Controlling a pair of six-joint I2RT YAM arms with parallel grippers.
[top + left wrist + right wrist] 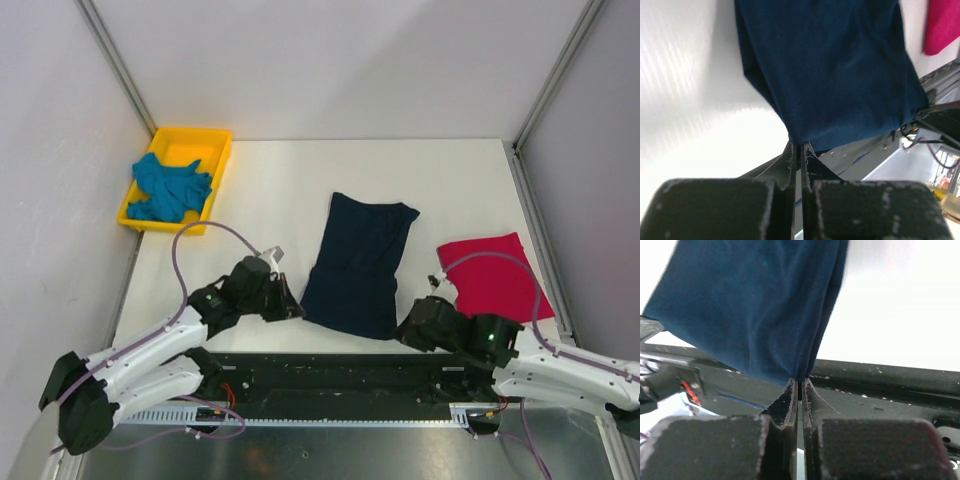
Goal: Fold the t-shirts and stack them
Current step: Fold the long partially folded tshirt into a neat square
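Observation:
The dark navy t-shirt (pixel 358 262) lies as a long folded strip on the white table, its near end held up off the table by my grippers. My left gripper (pixel 297 308) is shut on its near left corner; the left wrist view shows the navy t-shirt (pixel 830 70) pinched at my gripper (pixel 796 145). On the near right corner my right gripper (pixel 402 330) is shut, the navy t-shirt (pixel 755 305) bunched into my gripper (pixel 799 381). A crimson-pink t-shirt (pixel 492 275) lies folded at the right. The teal t-shirt (pixel 170 188) sits crumpled in the tray.
A yellow plastic tray (pixel 212 140) stands at the table's far left corner. The black rail (pixel 340 372) with cables runs along the near edge under the arms. Grey walls and metal posts (pixel 118 62) enclose the table on both sides.

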